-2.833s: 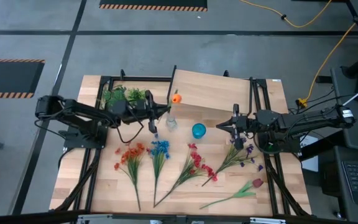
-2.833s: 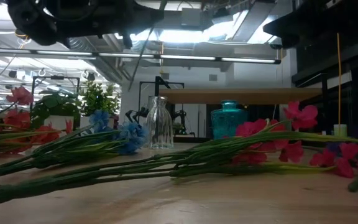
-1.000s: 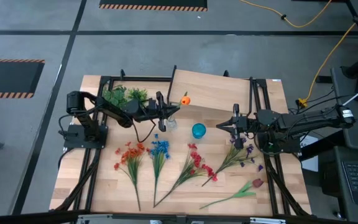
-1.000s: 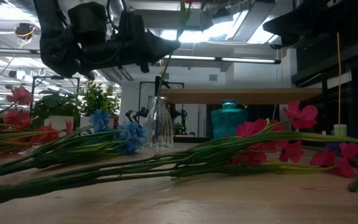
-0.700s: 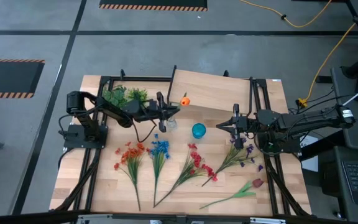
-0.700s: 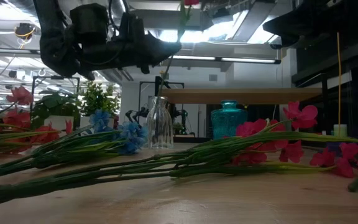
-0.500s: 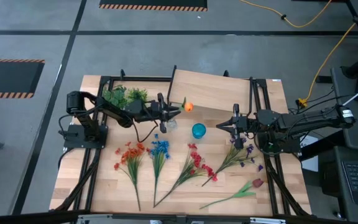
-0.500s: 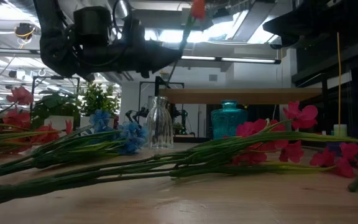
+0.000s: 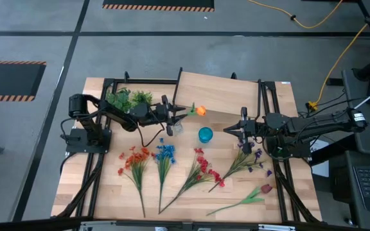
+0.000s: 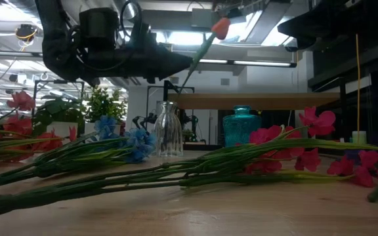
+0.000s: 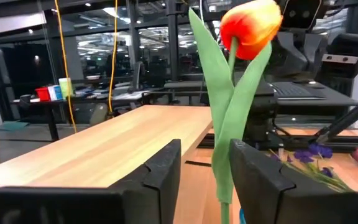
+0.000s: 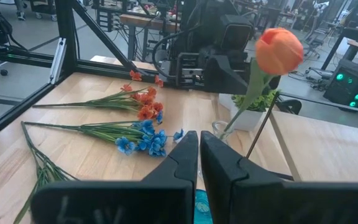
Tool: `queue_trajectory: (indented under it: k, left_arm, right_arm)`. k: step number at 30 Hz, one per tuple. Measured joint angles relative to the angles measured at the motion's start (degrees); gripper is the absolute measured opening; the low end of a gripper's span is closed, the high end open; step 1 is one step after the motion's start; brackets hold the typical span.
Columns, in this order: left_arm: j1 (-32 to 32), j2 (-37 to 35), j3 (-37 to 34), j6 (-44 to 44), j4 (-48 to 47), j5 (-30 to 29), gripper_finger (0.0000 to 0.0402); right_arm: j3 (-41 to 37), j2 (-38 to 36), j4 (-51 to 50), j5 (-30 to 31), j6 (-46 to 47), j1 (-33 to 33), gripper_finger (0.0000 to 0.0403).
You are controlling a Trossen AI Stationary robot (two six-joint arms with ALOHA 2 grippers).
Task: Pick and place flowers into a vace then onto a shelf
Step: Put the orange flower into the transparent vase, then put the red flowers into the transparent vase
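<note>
Tulip (image 9: 200, 110) light, top-heavy, leaning toward 2 o'clock from clear vase (image 10: 167, 130).
Left hand (image 9: 171, 115) fingers apart around stem; regrip low. Right hand (image 9: 230, 130) together.

Six flowers are counted: one orange tulip (image 9: 201, 110) standing in a vase, and five laid flat on the table (image 9: 281, 192), namely an orange-red spray (image 9: 133, 160), a blue spray (image 9: 165, 153), a red-pink spray (image 9: 204, 168), a purple spray (image 9: 252, 156) and a dark red bud (image 9: 266, 188). Two vases are seen, one clear glass vase (image 9: 174, 126) and one teal vase (image 9: 205, 135). Two green leafy tufts (image 9: 128, 99) are counted, one shelf (image 9: 223, 96), and two arms.
</note>
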Motion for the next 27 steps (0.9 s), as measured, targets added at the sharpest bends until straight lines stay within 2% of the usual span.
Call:
queue_trajectory:
  k: [7, 13, 21, 27]
  left_arm:
    - [0.0, -2.7, 0.0, -0.9, -2.8, 0.6, 0.0151]
    - [-0.4, -8.0, 0.0, -0.6, -10.6, 0.6, 0.0150]
    - [-3.4, -18.3, 0.0, 3.9, -27.8, 0.7, 0.0147]
    - [-6.0, -27.4, 0.0, 3.4, -46.3, 0.6, 0.0137]
  right_arm:
    - [0.0, 0.0, -1.1, 0.0, 0.1, 0.0, 0.0023]
    - [0.0, 0.0, -2.2, 0.0, 0.1, 0.0, 0.0023]
    - [0.0, 0.0, -2.2, 0.0, 1.9, 0.0, 0.0023]
    - [0.0, 0.0, -2.2, 0.0, 2.8, 0.0, 0.0023]
